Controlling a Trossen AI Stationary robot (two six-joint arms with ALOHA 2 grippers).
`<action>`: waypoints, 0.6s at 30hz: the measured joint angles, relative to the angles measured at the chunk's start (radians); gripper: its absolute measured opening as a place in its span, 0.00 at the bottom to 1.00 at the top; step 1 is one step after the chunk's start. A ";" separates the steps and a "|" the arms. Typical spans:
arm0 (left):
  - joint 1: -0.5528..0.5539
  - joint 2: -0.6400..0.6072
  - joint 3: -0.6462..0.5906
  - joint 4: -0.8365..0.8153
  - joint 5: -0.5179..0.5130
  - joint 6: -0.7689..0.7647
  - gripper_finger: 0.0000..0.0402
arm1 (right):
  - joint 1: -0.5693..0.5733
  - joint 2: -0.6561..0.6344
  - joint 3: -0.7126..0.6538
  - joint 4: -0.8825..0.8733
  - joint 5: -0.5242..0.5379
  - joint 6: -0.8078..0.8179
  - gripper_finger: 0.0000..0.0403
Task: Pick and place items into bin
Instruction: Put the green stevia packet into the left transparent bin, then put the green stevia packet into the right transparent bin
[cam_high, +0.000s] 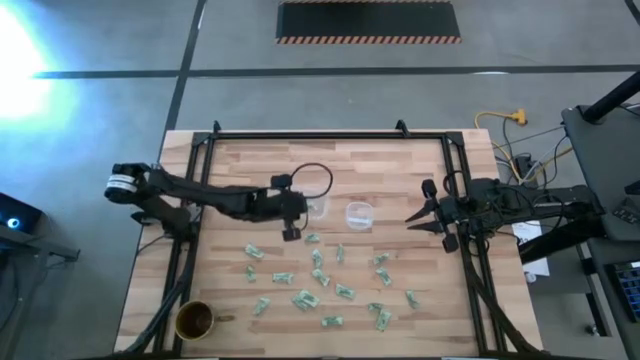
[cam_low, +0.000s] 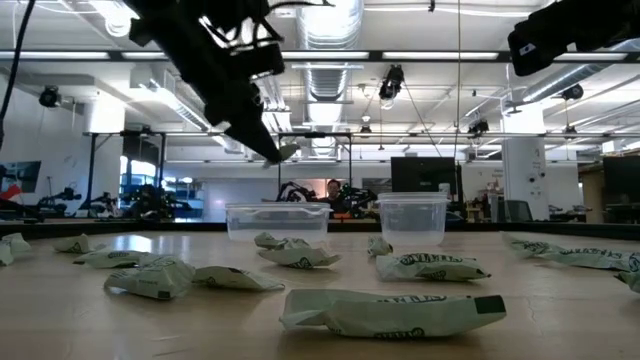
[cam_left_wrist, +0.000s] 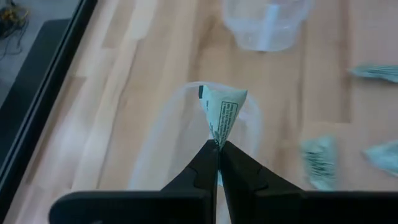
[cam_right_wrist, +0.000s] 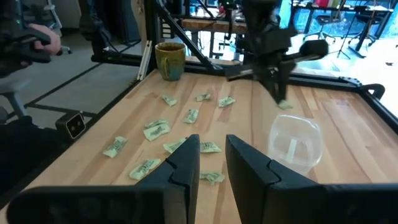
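Left arm stretches in low from the left edge of the bench, reaching toward the middle, and its left claw (cam_left_wrist: 218, 149) is pinched tight on one wrapped piece (cam_left_wrist: 224, 112) by a corner, so the pale green packet sticks out past the fingertips. It hangs right above a clear plastic tub (cam_high: 318, 207), not touching it as far as I can see. A second clear tub (cam_high: 359, 214) sits just beside that one, toward the right arm.

Right arm waits at the right edge of the bench, pointing inward, with the right claw (cam_right_wrist: 212, 155) holding nothing and its fingers standing a little apart.

The rest of the wrapped pieces (cam_high: 318, 276) are scattered loose over the near half of the bench, in front of both tubs and well apart from the right claw. They look crinkled, green and white.

A brown cup (cam_high: 195, 320) sits in the near left corner. The bench (cam_high: 240, 170) is light wood planks inside a black metal frame. Beyond it is a big workshop with exposed ducts and ceiling lights, and a person's hand (cam_right_wrist: 46, 38) shows off to the side in the right wrist view
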 joint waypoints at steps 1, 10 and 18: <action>0.013 0.003 0.000 0.004 0.001 0.002 0.00 | 0.000 0.000 -0.001 0.000 0.000 0.000 0.17; 0.096 0.029 -0.009 0.001 0.004 0.000 0.00 | 0.000 0.000 -0.012 0.000 0.000 -0.009 0.17; 0.105 0.049 -0.008 0.004 0.055 0.035 0.05 | 0.000 0.004 -0.032 0.003 0.000 -0.012 0.17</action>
